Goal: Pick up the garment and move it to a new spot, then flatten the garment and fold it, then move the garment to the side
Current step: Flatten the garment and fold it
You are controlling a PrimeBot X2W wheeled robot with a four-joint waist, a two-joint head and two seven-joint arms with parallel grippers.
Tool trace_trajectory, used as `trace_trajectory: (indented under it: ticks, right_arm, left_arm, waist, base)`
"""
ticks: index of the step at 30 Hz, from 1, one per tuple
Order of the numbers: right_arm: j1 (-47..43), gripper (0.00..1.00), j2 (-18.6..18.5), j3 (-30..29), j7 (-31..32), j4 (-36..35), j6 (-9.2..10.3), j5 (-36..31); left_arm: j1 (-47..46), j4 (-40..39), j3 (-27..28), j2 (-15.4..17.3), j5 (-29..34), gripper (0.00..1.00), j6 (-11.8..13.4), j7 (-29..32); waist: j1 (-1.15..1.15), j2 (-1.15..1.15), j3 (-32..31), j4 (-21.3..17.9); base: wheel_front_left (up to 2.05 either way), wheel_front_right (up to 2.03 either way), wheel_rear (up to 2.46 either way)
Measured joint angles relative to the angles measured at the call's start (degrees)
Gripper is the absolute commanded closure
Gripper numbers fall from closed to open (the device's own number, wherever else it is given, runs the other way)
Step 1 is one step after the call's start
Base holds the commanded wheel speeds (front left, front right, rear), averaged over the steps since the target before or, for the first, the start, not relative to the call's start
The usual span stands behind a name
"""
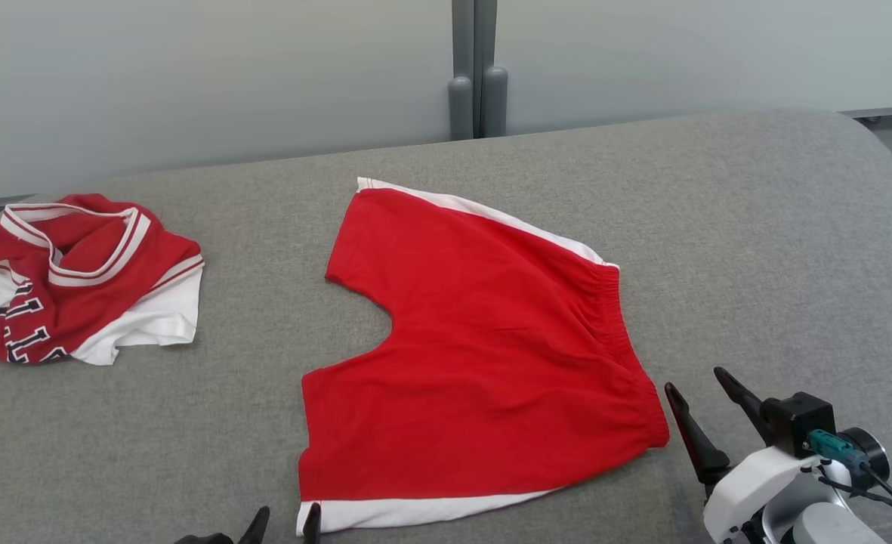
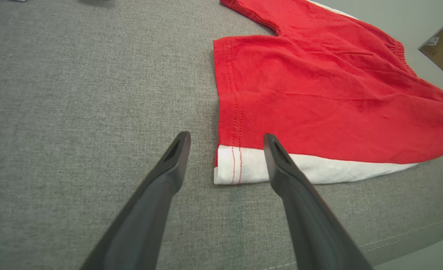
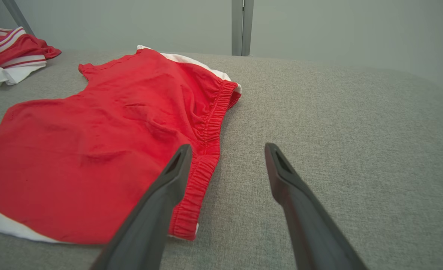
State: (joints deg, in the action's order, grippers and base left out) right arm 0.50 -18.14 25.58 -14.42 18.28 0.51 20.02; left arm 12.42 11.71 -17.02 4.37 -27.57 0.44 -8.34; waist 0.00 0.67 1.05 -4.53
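Fingers apart, left gripper (image 1: 287, 521) and right gripper (image 1: 693, 381) wait at the grey padded table's (image 1: 755, 227) near edge; red white-trimmed shorts (image 1: 483, 363) lie flat, unfolded.

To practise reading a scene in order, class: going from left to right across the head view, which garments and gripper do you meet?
Crumpled red-and-white jersey → red shorts → right gripper.
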Motion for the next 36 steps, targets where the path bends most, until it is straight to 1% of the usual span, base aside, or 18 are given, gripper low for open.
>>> trace_trajectory:
  ticks: [9, 13, 17, 18, 19, 20, 22, 24, 25, 26, 27, 28, 29, 30, 31, 34, 36]
  right_arm:
    - [0.0, 0.00, 0.4, -0.8, 0.0, 0.0, -1.02, 0.0]
    - [0.1, 0.00, 0.8, -1.0, 0.0, 0.0, -1.52, 0.0]
    - [0.1, 0.00, 0.9, -1.6, 0.0, 0.0, -1.54, 0.0]
    - [0.1, 0.00, 0.9, -1.7, 0.0, 0.0, -1.62, 0.0]
    - [0.1, 0.00, 0.9, -1.7, 0.0, 0.1, -1.71, 0.0]
    - [0.1, 0.00, 0.9, -1.7, 0.0, 0.1, -1.71, 0.0]
    - [0.1, 0.00, 0.9, -1.9, 0.0, 0.2, -1.77, -0.1]
    - [0.1, 0.00, 0.9, -2.1, 0.0, 0.4, -2.00, -0.2]
    - [0.1, 0.00, 0.9, -2.2, 0.0, 0.5, -2.00, -0.3]
    - [0.1, 0.00, 0.9, -2.4, 0.0, 0.5, -2.01, -0.4]
    - [0.1, 0.00, 0.9, -2.4, 0.0, 0.6, -2.02, -0.4]
    - [0.1, 0.00, 0.8, -2.5, 0.0, 0.6, -2.05, -0.4]
    - [0.1, 0.00, 0.8, -2.5, 0.0, 0.7, -2.42, -0.4]
    - [0.1, 0.00, 0.6, -2.3, 0.0, 0.8, -2.86, -0.5]
    - [0.1, 0.00, 0.3, -2.0, 0.0, 1.0, -3.38, -0.5]
    - [-0.2, 0.00, -0.5, -0.1, 0.0, 1.7, -5.27, -1.0]
    - [-0.9, 0.00, -1.1, 1.3, 0.0, 2.1, -6.16, -1.2]
  left_arm:
    - [-0.4, 2.6, -1.0, 0.1, -0.5, 0.00, -1.4, 2.5]
    - [-1.5, 3.2, -0.9, 0.1, -0.7, 0.00, -1.5, 2.8]
    - [-3.1, 3.9, -0.8, 0.0, -1.0, 0.00, -1.6, 3.1]
    - [-3.3, 4.1, -0.8, 0.0, -1.1, 0.13, -1.9, 3.3]
    - [-3.4, 4.2, -0.9, 0.0, -1.2, 0.13, -2.0, 3.4]
    - [-3.4, 4.2, -0.9, 0.0, -1.2, 0.27, -2.0, 3.4]
    - [-3.4, 4.5, -1.0, 0.0, -1.5, 0.32, -2.0, 3.8]
    - [-3.4, 4.7, -1.0, 0.0, -1.6, 0.32, -2.0, 3.9]
    - [-3.5, 4.8, -1.0, 0.0, -1.6, 0.34, -2.0, 4.0]
    - [-3.6, 5.0, -1.0, 0.0, -1.7, 0.41, -2.0, 4.1]
    - [-3.7, 5.1, -1.0, 0.0, -1.9, 0.51, -2.0, 4.1]
    - [-3.7, 5.2, -1.1, 0.0, -2.0, 0.56, -2.0, 4.1]
    - [-3.7, 5.2, -1.1, 0.0, -2.0, 0.69, -2.1, 4.1]
    - [-3.7, 5.2, -1.2, 0.0, -2.0, 0.91, -2.4, 4.1]
    - [-3.7, 5.2, -1.5, 0.0, -2.0, 1.00, -2.7, 4.1]
    - [-3.7, 5.2, -1.6, -0.1, -2.0, 1.00, -2.8, 4.0]
    - [-3.8, 4.9, -1.5, -0.1, -2.1, 1.00, -2.8, 3.3]
  waist:
    - [0.00, 0.00, 1.9, -1.0]
    - [0.00, 0.00, 2.7, -1.4]
    - [0.00, 0.00, 3.2, -1.7]
    - [0.00, 0.00, 3.2, -1.7]
    - [0.00, 0.00, 3.2, -1.7]
    - [0.00, 0.00, 3.2, -1.7]
    - [0.00, 0.00, 3.3, -1.7]
    - [0.00, 0.00, 3.4, -1.8]
    - [0.00, 0.00, 3.4, -1.8]
    - [0.00, 0.00, 3.4, -1.7]
    - [0.00, 0.00, 3.4, -1.7]
    - [0.00, 0.00, 3.4, -1.7]
    - [0.00, 0.00, 3.4, -1.7]
    - [0.00, 0.00, 3.3, -1.7]
    - [0.00, 0.00, 3.3, -1.6]
    - [0.00, 0.00, 3.2, -1.5]
    - [0.00, 0.00, 3.1, -1.4]
  base:
    - [0.00, 0.00, 0.00]
    - [0.00, 0.00, 0.00]
    - [0.00, 0.00, 0.00]
    - [0.00, 0.00, 0.00]
    - [0.00, 0.00, 0.00]
    - [0.00, 0.00, 0.00]
    - [0.00, 0.00, 0.00]
    - [0.00, 0.00, 0.00]
    - [0.00, 0.00, 0.00]
    - [0.00, 0.00, 0.00]
    - [0.00, 0.00, 0.00]
    - [0.00, 0.00, 0.00]
    - [0.00, 0.00, 0.00]
    - [0.00, 0.00, 0.00]
    - [0.00, 0.00, 0.00]
    - [0.00, 0.00, 0.00]
    - [0.00, 0.00, 0.00]
